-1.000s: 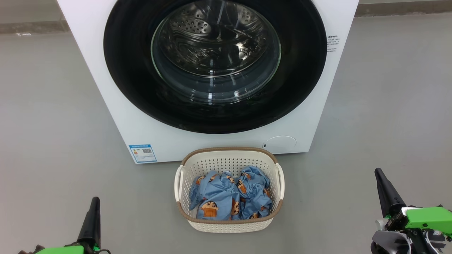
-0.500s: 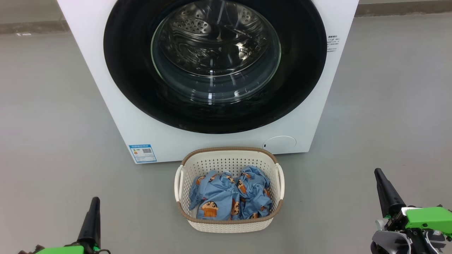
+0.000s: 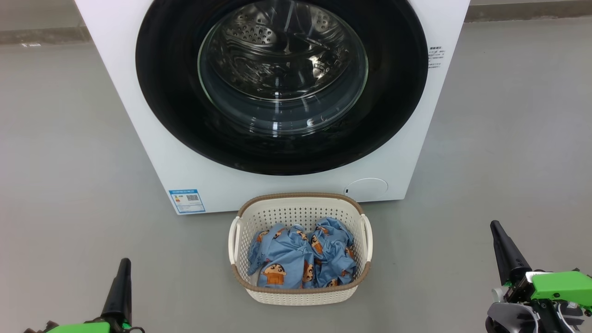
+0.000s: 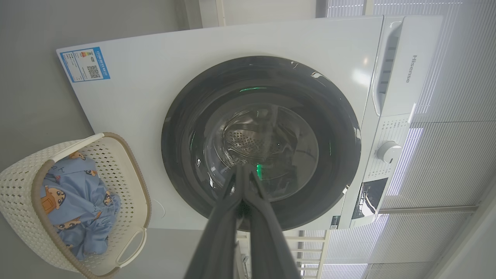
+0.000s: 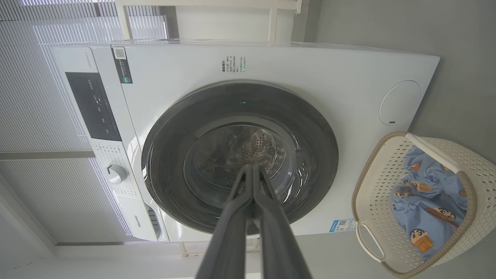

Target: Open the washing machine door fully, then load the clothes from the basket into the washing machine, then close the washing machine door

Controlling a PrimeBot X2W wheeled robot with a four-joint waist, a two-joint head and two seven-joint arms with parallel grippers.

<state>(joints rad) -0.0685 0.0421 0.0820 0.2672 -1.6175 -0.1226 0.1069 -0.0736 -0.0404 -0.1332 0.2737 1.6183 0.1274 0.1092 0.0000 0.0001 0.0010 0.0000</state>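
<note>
The washing machine [image 3: 138, 115] is seen standing on the grey floor [image 3: 60, 162], square before the robot. The washing machine door [image 3: 171, 120] is shut flush against the white front, so the opening step is judged not yet begun. The steel drum [image 3: 277, 46] is seen through the glass, and no cloth is made out in it. The door is round, so no long axis is offered, and neither a handle nor a hinge side can be told.

The basket [image 3: 300, 197] is set on the floor just before the machine's foot, between the two arms. The clothes [image 3: 296, 263] are bunched inside it, below the rim.

The door lies ahead of and above both arms. The left fingers [image 3: 121, 286] are pressed together and empty. The right fingers [image 3: 506, 252] are likewise pressed together and empty, but are held further forward, so the right arm is judged the nearer to the door.
</note>
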